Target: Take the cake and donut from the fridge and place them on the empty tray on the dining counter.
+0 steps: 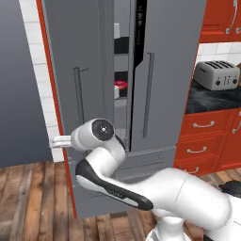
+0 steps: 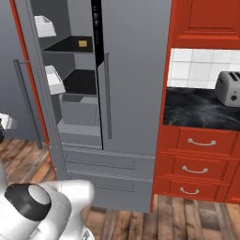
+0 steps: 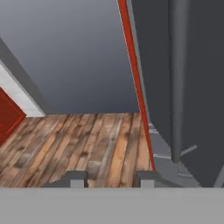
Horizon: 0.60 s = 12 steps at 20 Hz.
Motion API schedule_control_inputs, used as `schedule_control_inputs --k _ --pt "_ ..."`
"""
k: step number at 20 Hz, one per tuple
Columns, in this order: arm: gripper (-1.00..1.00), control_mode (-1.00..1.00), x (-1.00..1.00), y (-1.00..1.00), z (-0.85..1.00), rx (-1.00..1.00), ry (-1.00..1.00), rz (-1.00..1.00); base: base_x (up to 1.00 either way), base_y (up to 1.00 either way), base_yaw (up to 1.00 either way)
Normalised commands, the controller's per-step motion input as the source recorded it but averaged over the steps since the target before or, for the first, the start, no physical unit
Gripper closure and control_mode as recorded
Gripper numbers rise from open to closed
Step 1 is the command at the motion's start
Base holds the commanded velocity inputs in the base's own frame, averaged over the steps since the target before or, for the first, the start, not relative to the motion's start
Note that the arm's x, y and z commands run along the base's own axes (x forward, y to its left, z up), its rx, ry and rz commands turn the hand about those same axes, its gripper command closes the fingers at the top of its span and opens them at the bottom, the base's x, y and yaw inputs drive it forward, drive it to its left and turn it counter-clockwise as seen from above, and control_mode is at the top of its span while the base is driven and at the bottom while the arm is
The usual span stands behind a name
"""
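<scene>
— Hand view first: where's the gripper [image 3: 109, 180] pointing?

— Out past the open left door of the fridge [image 1: 174, 70], at bare plank floor and grey wall. The door's long upright handle [image 3: 177, 78] stands just to the right of the fingertips. Its two tips are apart with nothing between them.

— And the food?

— Behind that door, inside. From the left base view I count one donut [image 1: 120, 85], pink icing, on a middle shelf seen through the gap. From the right base view, one cake [image 2: 83, 43], a tiny tan block on the shelf above. Both lie well to the right of the gripper and deeper in, on the far side of the door panel.

— So what does the next move turn on?

— I'd say swinging round the door edge into the opening; the donut sits lower, likely the nearer reach.
</scene>
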Motion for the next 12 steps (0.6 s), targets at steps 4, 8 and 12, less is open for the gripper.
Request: schedule_control_inputs --k 4,8,12 --pt "-1.00 -1.00 -0.75 -1.00 0.07 0.34 0.02 0.00 0.00 0.00 0.00" --pt "-1.00 -1.00 -0.29 -0.97 0.20 0.28 0.01 -0.04 0.00 0.00 0.00" --pt "-1.00 -1.00 -0.02 -0.95 0.29 0.20 0.06 -0.11 0.00 0.00 0.00"
